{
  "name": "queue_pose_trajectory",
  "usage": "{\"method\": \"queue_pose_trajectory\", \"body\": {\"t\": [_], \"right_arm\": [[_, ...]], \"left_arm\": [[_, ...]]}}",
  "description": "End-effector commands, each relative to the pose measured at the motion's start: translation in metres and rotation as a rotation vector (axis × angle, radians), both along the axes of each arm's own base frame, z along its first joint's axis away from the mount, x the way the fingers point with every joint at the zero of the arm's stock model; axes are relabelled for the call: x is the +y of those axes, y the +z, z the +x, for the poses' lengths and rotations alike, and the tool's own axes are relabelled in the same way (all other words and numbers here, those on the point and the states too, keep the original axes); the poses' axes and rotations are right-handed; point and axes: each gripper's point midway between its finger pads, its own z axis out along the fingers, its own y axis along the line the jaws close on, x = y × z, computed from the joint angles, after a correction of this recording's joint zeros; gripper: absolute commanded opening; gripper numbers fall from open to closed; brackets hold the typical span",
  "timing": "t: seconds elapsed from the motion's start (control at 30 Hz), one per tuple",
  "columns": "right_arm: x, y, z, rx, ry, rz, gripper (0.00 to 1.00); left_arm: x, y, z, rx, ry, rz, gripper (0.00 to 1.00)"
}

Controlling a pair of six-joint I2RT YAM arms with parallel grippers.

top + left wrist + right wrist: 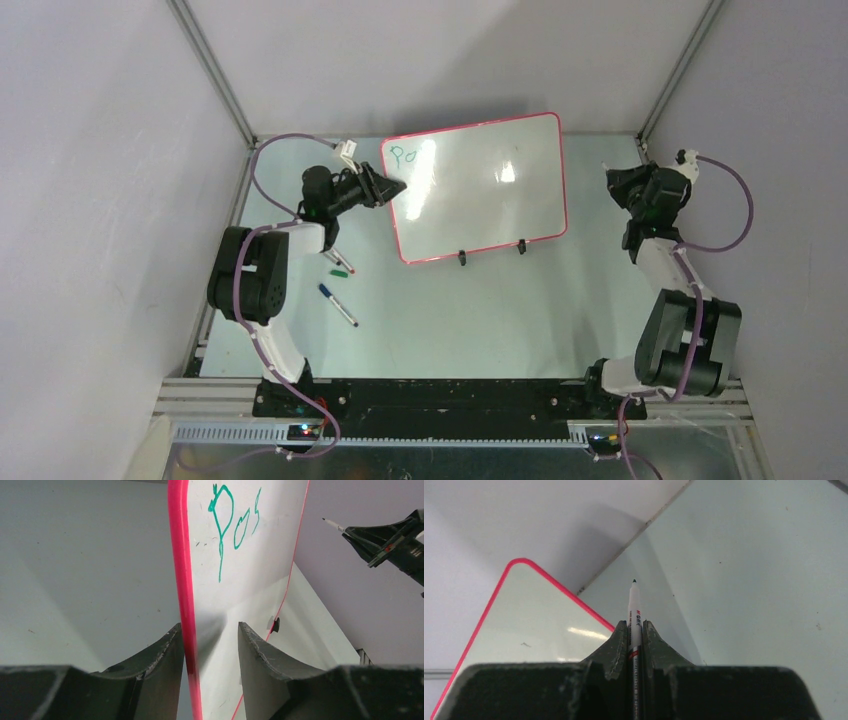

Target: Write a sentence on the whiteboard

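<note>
Whiteboard [500,190] marked "Pos", left gripper [210,627] astride its rim, right gripper [635,625] holding a marker [634,605]

The left gripper's jaws stand partway open. One dark finger is on each side of the whiteboard's pink left rim. The outer finger sits just beside the rim. The inner finger shows a gap from the glossy white face. Beyond the fingers, in the board's upper left corner, the sentence [220,540] is three thin green handwritten letters, "Pos". The P has a long tail.

The right gripper's jaws are closed tight on a slim white marker. Its dark tip points straight ahead past the fingertips. Red print runs along the barrel but is too small to read fully.

The left arm rises from its base at the near left, bends at the elbow and reaches forward and right to the board's left edge. The right arm folds at the near right. Its forearm runs away from the base, and its wrist is turned left toward the board. It is well apart from the right rim.

The whiteboard stands tilted on two small black feet [462,258] at the far middle of the table [480,310]. Loose pens [338,305] lie beside the left arm.
</note>
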Motion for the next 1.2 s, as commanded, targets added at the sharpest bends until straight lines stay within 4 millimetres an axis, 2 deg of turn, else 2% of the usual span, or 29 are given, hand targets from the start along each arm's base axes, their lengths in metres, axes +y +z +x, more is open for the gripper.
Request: {"method": "queue_pose_trajectory", "body": {"t": [0.0,0.03,0.07,0.1,0.13,0.17,0.2,0.3,0.53,0.77,1.0,1.17], "right_arm": [[-0.004,0.005,0.021,-0.045,0.052,0.057,0.00],[0.002,0.009,0.026,-0.045,0.103,0.073,0.00],[0.002,-0.007,0.030,0.009,0.122,0.099,0.00],[0.007,0.001,0.036,0.003,0.170,0.108,0.00],[0.009,-0.013,0.040,0.043,0.188,0.128,0.00],[0.013,-0.010,0.043,0.037,0.219,0.139,0.00],[0.015,-0.017,0.046,0.050,0.235,0.152,0.00],[0.023,-0.019,0.051,0.052,0.282,0.174,0.00],[0.042,-0.039,0.062,0.111,0.403,0.246,0.00],[0.061,-0.057,0.061,0.162,0.578,0.349,0.00],[0.072,-0.057,0.052,0.178,0.662,0.400,0.00],[0.080,-0.047,0.041,0.184,0.678,0.364,0.00]], "left_arm": [[-0.002,0.014,0.002,-0.049,0.009,-0.005,0.48],[-0.002,0.013,0.002,-0.053,0.010,0.002,0.48],[-0.001,0.012,0.002,-0.049,0.013,0.005,0.48],[-0.001,0.012,0.003,-0.050,0.015,0.007,0.48],[-0.001,0.012,0.003,-0.049,0.015,0.009,0.48],[-0.001,0.012,0.002,-0.050,0.013,0.009,0.48],[-0.001,0.012,0.002,-0.050,0.012,0.009,0.48],[-0.002,0.012,0.002,-0.051,0.012,0.012,0.48],[-0.001,0.012,0.002,-0.053,0.013,0.020,0.47],[0.001,0.010,0.003,-0.055,0.019,0.043,0.47],[0.002,0.012,0.002,-0.064,0.017,0.054,0.35],[0.001,0.014,-0.004,-0.072,0.010,0.049,0.31]]}}
